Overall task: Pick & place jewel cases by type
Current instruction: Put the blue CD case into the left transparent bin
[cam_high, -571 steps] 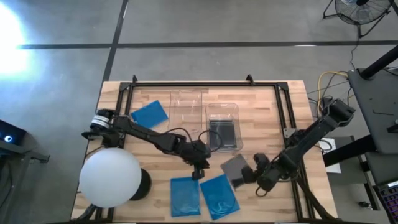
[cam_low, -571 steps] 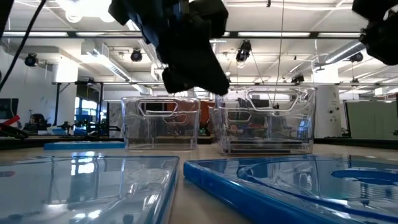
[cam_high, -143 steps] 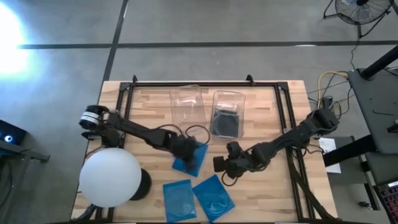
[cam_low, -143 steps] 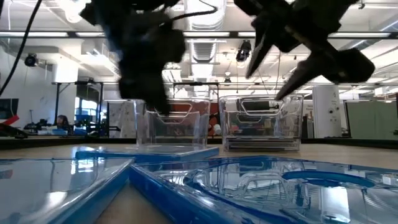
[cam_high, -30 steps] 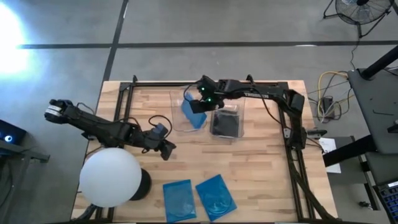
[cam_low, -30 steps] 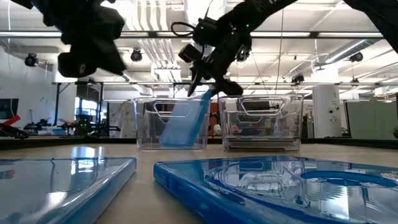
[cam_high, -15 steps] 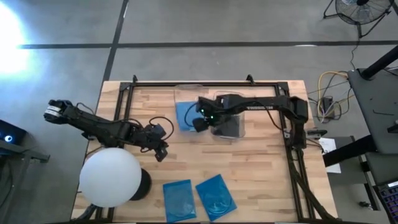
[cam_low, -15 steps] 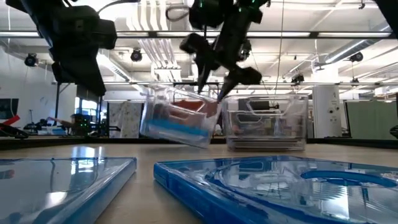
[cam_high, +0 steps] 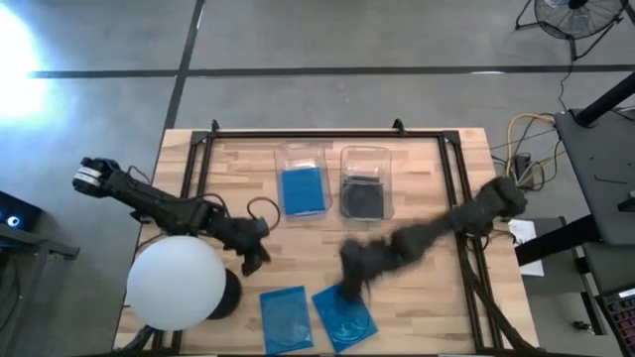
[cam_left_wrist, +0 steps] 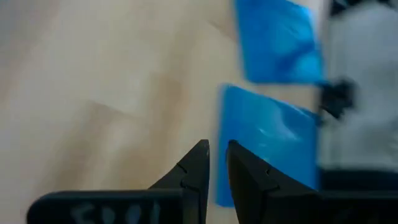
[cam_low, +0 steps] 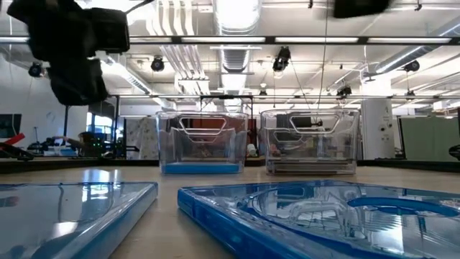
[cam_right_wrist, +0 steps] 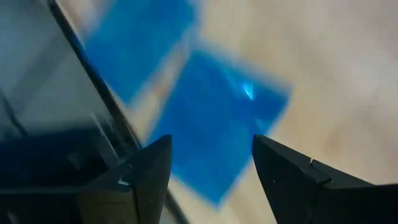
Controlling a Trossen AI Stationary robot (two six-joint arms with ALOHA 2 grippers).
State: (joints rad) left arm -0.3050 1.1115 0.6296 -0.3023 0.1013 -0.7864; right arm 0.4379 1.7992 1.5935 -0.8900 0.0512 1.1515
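Two bright blue jewel cases lie flat near the table's near edge (cam_high: 286,317) (cam_high: 345,315). Another blue jewel case (cam_high: 303,188) lies flat in the left clear bin (cam_low: 201,144). Dark jewel cases (cam_high: 364,198) lie in the right clear bin (cam_low: 310,142). My right gripper (cam_high: 352,270), blurred, moves part open high above the right-hand blue case (cam_right_wrist: 217,118); its fingers (cam_right_wrist: 211,142) stand partly apart and hold nothing. My left gripper (cam_high: 253,263) is shut and empty (cam_left_wrist: 217,146), above bare wood left of the blue cases (cam_left_wrist: 267,143).
A big white ball (cam_high: 177,283) on a dark stand sits at the table's near left corner, close beside my left arm. A black frame (cam_high: 327,134) runs around the table's far edge and sides. Bare wood lies between the bins and the two blue cases.
My right gripper has let go of a blue jewel case into the left bin, which tipped and then settled level with the case flat inside. The right arm then swung fast toward the near edge, over the blue cases. My left gripper has shifted slightly toward the near edge.
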